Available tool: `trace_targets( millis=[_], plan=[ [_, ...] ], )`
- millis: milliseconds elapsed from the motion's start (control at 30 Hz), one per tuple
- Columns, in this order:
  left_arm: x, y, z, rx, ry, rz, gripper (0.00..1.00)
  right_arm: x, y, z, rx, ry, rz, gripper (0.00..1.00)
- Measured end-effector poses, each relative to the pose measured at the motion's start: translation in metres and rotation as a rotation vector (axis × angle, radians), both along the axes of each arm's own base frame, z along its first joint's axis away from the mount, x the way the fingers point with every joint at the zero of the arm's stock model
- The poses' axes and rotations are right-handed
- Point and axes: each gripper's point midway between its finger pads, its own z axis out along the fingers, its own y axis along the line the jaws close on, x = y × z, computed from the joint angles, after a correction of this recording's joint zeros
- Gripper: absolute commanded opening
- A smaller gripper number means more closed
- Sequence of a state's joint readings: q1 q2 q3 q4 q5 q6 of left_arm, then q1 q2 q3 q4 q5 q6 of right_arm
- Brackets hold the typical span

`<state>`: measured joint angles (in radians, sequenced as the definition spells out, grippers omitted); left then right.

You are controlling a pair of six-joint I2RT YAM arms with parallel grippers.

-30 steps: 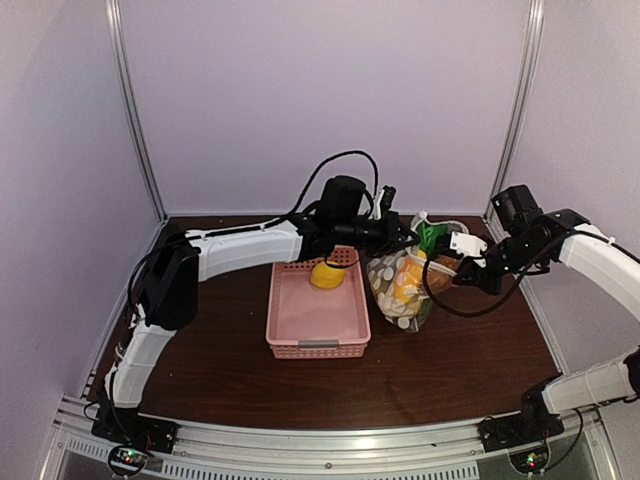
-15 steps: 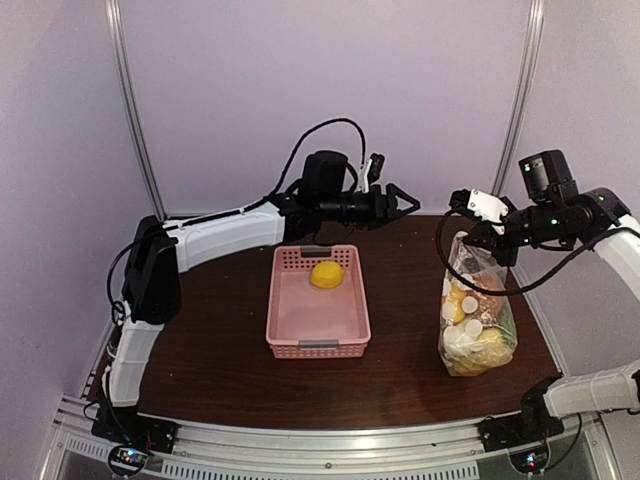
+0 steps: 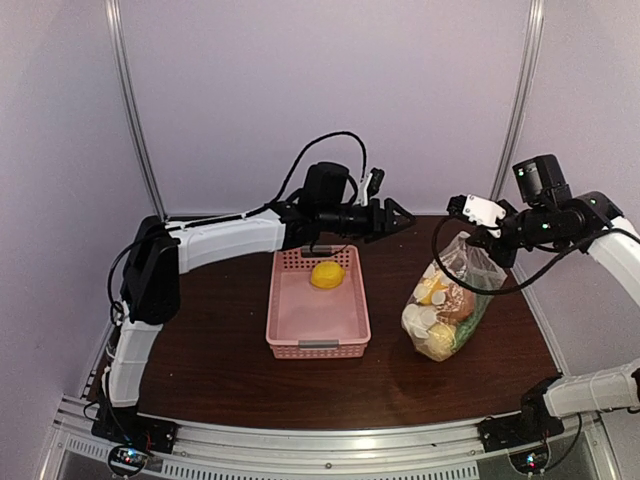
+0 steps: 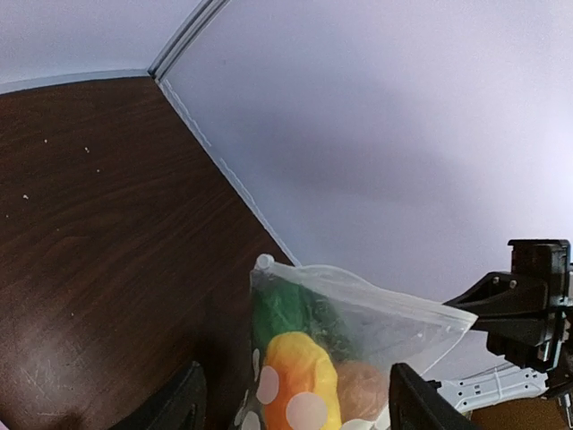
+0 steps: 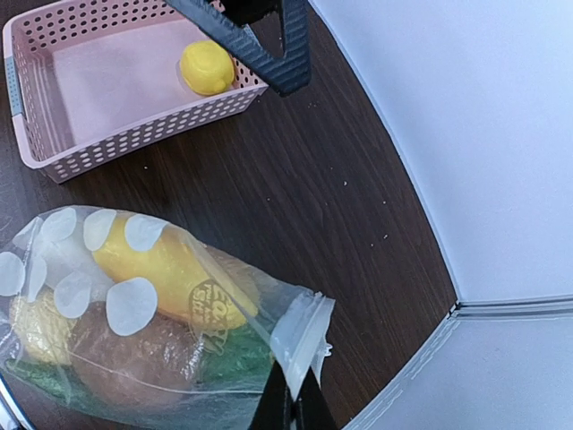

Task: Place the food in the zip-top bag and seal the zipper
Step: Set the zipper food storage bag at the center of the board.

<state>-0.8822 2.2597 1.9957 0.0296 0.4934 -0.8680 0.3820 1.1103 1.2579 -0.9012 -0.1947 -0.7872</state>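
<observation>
I see right gripper pinching the mouth corner of zip-top bag, hanging right of pink basket — I want it lowered to the table and let go while spread left gripper stays up.

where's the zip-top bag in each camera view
Top external: zip-top bag right of centre, top corner pinched by the right gripper.
Left wrist: zip-top bag at bottom, centre to right.
Right wrist: zip-top bag fills lower left.
Shared landmark: the right gripper on its corner.

Pink lattice basket on dark wooden table
</observation>
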Motion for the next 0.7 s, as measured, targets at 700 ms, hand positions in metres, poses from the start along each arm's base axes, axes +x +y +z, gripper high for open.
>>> trace_targets(
  millis=[700],
  plan=[
    [0.007,0.018,-0.037,0.087,0.086,-0.010,0.77,-0.077,0.091,-0.090,-0.146,0.325,0.426,0.05]
  ],
)
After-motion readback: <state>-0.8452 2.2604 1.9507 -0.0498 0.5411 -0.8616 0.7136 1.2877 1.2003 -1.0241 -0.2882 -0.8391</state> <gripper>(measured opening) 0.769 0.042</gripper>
